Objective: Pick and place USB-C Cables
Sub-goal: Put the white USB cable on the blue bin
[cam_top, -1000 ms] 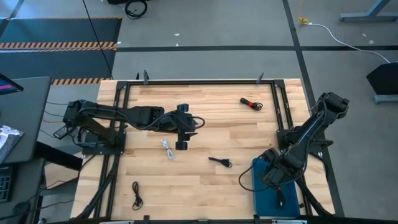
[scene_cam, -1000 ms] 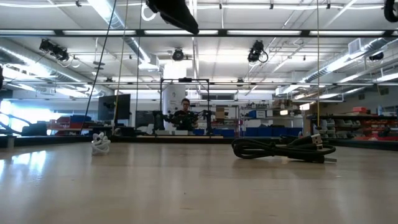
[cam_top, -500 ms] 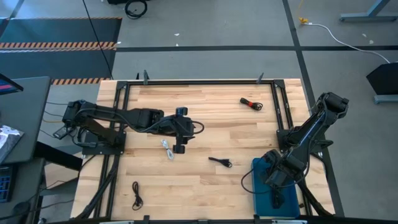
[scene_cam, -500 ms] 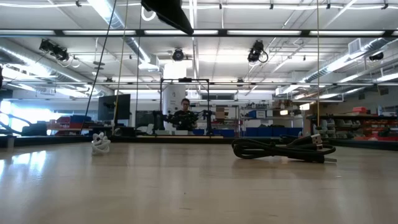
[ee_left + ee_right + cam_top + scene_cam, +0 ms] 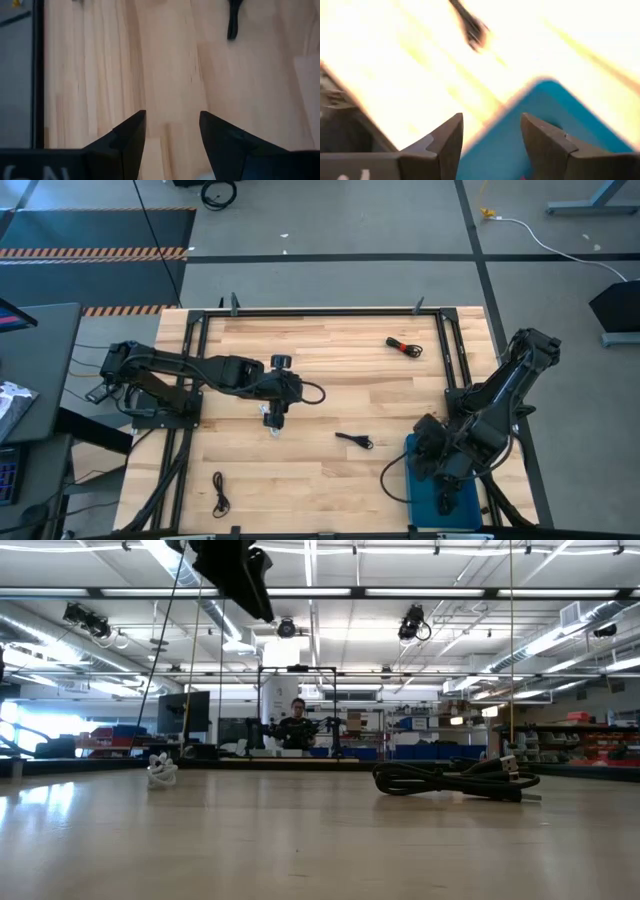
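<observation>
From the high view, your left gripper [image 5: 274,416] sits right over the small white coiled cable bundle [image 5: 271,423] near the middle of the pale wooden tabletop [image 5: 330,380]; the bundle pokes out just under its tip. The short black cable bundle [image 5: 354,440] lies off to the side of it toward the blue plastic tray [image 5: 415,490], the black bundle with red bands [image 5: 403,346] is well apart near the far edge, and a thin black looped bundle [image 5: 219,492] sits near the front edge. Your right gripper [image 5: 432,462] hangs over the tray's corner, and a dark bundle [image 5: 444,502] already lies in the tray beyond it.

Low view: the white bundle [image 5: 161,769] sits on the table with the left arm [image 5: 232,570] up high above it, nowhere near touching. A black bundle [image 5: 455,781] lies well to the side.

Left wrist view: the left gripper's fingers [image 5: 131,135] are spread apart with nothing between them, just bare wood ahead.

Right wrist view: the right gripper's fingers [image 5: 445,142] are also parted and empty, the tray's blue edge [image 5: 520,115] right ahead, a black cable end [image 5: 474,27] farther off.

I'd say you're in the approach step for the white bundle. Next you'd want to drop straight down, keep the fingers wide, straddle the coil, then close.
</observation>
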Controlling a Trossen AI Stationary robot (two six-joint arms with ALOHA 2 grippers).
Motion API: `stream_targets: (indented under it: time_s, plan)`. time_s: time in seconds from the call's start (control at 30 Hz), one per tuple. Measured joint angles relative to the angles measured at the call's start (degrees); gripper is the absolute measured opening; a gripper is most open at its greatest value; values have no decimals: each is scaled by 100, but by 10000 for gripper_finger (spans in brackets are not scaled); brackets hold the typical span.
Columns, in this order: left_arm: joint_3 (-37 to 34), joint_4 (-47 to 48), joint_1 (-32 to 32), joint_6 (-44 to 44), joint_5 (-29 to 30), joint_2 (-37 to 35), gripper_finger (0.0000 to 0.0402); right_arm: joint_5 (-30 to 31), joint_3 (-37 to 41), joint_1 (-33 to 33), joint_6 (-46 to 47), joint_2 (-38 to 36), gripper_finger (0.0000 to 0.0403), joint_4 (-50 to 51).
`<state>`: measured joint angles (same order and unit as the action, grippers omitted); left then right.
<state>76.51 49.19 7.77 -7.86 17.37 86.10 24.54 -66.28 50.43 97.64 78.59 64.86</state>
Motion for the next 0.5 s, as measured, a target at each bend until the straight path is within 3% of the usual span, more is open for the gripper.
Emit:
stream_targets:
  time_s: [0.27,0.5]
  plan:
    - [0,1497,179,-2,-106,10,192,1184,-262,-9,-2061,5,202,-895]
    - [-466,1493,484,-800,-192,14,192,1591,-262,2,-3579,13,202,-2099]
